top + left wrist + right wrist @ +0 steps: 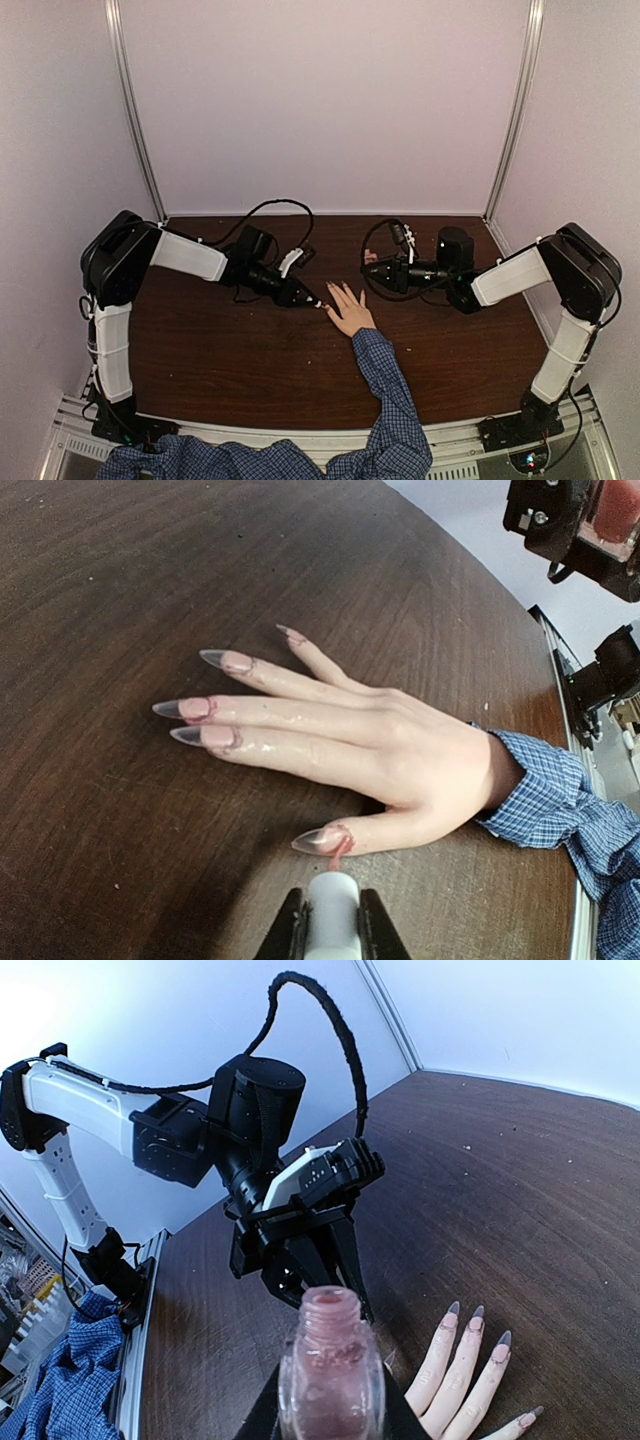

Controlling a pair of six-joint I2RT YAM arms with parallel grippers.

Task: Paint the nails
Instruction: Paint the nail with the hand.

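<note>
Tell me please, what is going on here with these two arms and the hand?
A hand in a blue checked sleeve lies flat, palm down, on the dark table. The left end effector is shut on a white brush cap, its brush at the thumb nail. The right end effector is shut on the open polish bottle, near the hand. Reddish polish is smeared around the bases of the nails.

A dark brown wooden table (pixel 220 340) stands inside a white-walled booth (pixel 320 100). A blue checked sleeve (pixel 388 395) crosses the table's near edge, right of the middle, and reaches toward its centre. A clear glass bottle (pixel 330 1380) of pinkish polish stands uncapped above the wood. A white cap (pixel 332 915) hangs low over the tabletop.
</note>
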